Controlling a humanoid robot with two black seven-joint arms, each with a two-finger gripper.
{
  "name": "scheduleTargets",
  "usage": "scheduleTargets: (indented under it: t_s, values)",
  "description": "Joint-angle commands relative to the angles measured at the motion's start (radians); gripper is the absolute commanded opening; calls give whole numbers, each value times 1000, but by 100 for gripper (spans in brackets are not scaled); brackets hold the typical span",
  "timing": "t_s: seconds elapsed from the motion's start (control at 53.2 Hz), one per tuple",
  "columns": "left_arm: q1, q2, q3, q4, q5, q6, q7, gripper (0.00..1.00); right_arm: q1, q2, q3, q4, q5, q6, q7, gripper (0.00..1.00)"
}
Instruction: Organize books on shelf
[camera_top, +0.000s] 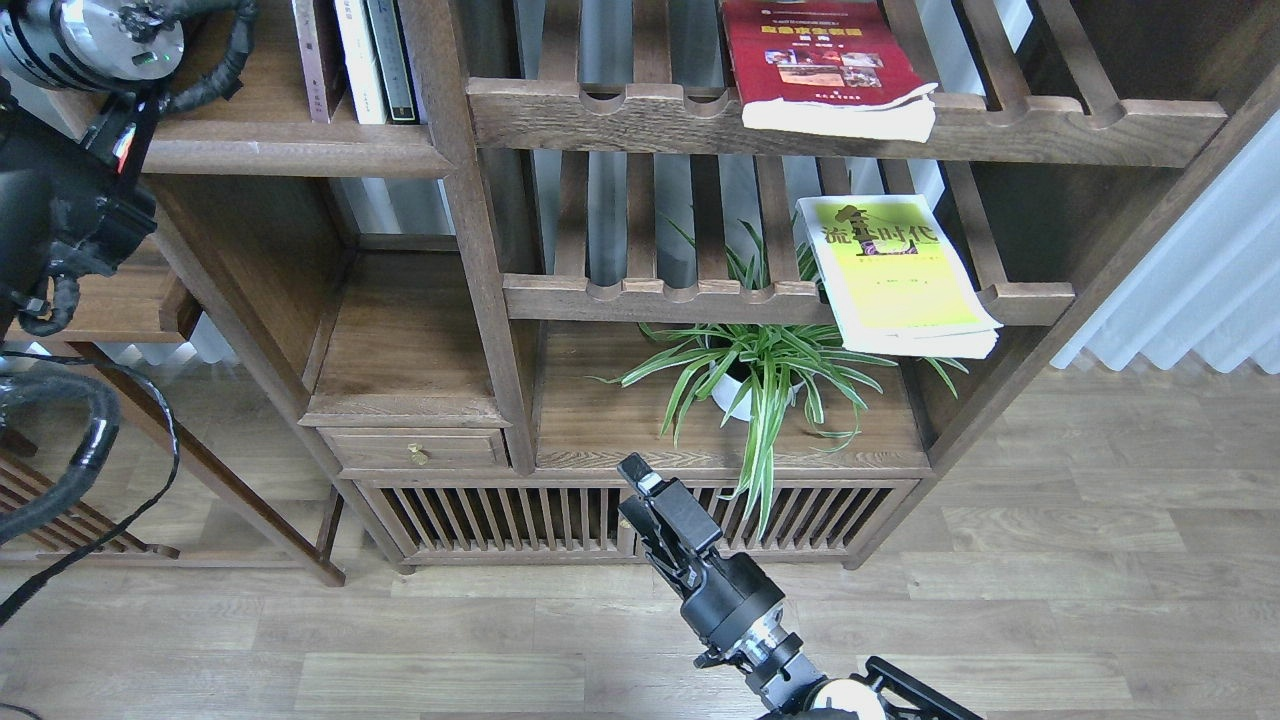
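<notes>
The dark maroon-brown book (318, 55) stands nearly upright on the solid dark wood shelf (290, 150) at the upper left, against a white book (355, 60) and a dark one. The red book (825, 65) lies flat on the upper slatted rack, overhanging its front rail. The yellow-green book (895, 275) lies flat on the lower slatted rack, also overhanging. My left arm's silver wrist (95, 30) is at the top left corner; its gripper is out of view above. My right gripper (640, 480) hangs low before the cabinet, empty, its fingers not told apart.
A potted spider plant (760, 375) stands on the cabinet top under the yellow-green book. A small drawer (415, 450) and slatted cabinet doors (500, 520) are below. White curtains (1190, 280) hang at the right. Wood floor lies in front.
</notes>
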Motion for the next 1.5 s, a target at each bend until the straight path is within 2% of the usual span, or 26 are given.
scheduleTargets:
  t_s: [0.0, 0.113, 0.169, 0.244, 0.282, 0.545, 0.695, 0.751, 0.901, 0.977, 1.033, 1.089, 1.221, 1.296, 1.333, 1.484]
  values:
    - [80, 12, -30, -97, -68, -6, 6, 38, 3, 0, 16, 9, 6, 0, 2, 98]
    - [137, 2, -52, -191, -139, -9, -13, 38, 11, 0, 50, 23, 11, 0, 2, 98]
    - [166, -9, -63, -243, -183, -11, -36, 40, 15, 0, 71, 42, 17, 0, 2, 98]
    - [203, -32, -70, -303, -229, -9, -59, 46, 21, 0, 84, 66, 31, 0, 2, 98]
    - [230, -53, -99, -366, -248, -9, -67, 53, 27, 0, 85, 72, 50, 0, 2, 98]
    - [258, -155, -196, -452, -251, -9, -69, 75, 27, 0, 104, 75, 61, 0, 2, 98]
    - [325, -230, -201, -552, -265, -15, -59, 77, 29, 0, 124, 76, 70, 0, 2, 98]
    - [350, -248, -201, -550, -266, -61, -63, 85, 29, 0, 142, 76, 75, 0, 2, 98]
    - [423, -248, -196, -549, -280, -236, -69, 86, 27, 0, 154, 76, 90, 0, 2, 98]
    - [488, -248, -185, -546, -289, -392, -58, 82, 29, 0, 167, 76, 121, 0, 2, 98]
    - [537, -248, -169, -549, -289, -459, -58, 82, 29, 0, 179, 76, 130, 0, 2, 98]
    - [584, -248, -153, -550, -289, -489, -58, 82, 29, 0, 193, 76, 132, 0, 2, 98]
    - [635, -248, -104, -550, -289, -493, -69, 99, 29, 0, 239, 75, 135, 0, 2, 98]
    - [640, -248, -44, -550, -289, -494, -69, 100, 29, 0, 263, 73, 138, 0, 2, 98]
    - [652, -248, 34, -550, -289, -505, -69, 100, 40, 0, 291, 66, 141, 0, 2, 98]
    - [726, -248, 121, -550, -289, -529, -67, 100, 47, 0, 340, 56, 162, 0, 2, 98]
